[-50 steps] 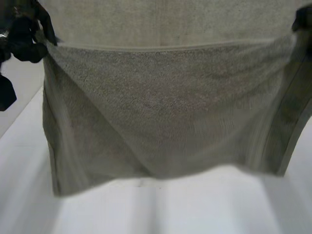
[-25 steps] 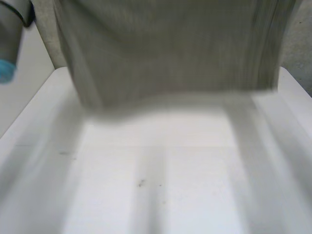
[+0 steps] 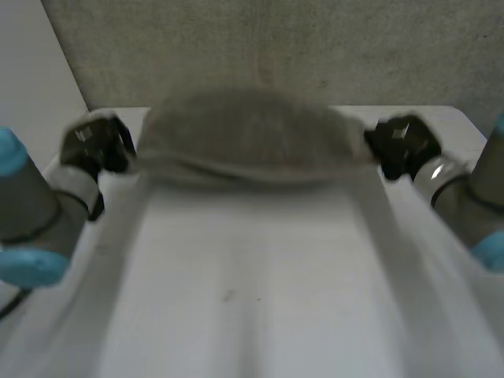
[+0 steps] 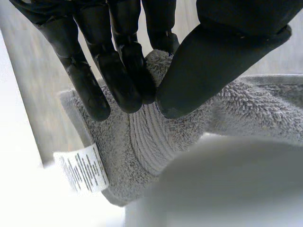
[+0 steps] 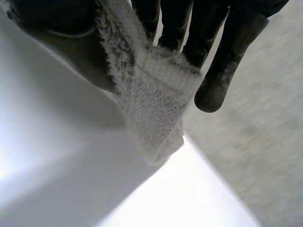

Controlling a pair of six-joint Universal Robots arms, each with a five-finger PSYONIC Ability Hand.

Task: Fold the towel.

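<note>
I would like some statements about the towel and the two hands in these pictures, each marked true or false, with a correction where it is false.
1. The left hand pinches the towel between its fingers and thumb. True.
2. The right hand is open and apart from the towel. False: its fingers and thumb pinch the towel near a corner.
3. A white care label is sewn on the towel close to the left hand. True.
4. The towel lies spread flat over the near half of the table. False: it is held stretched between the two hands in the air over the table's far side, and the near half is bare.
</note>
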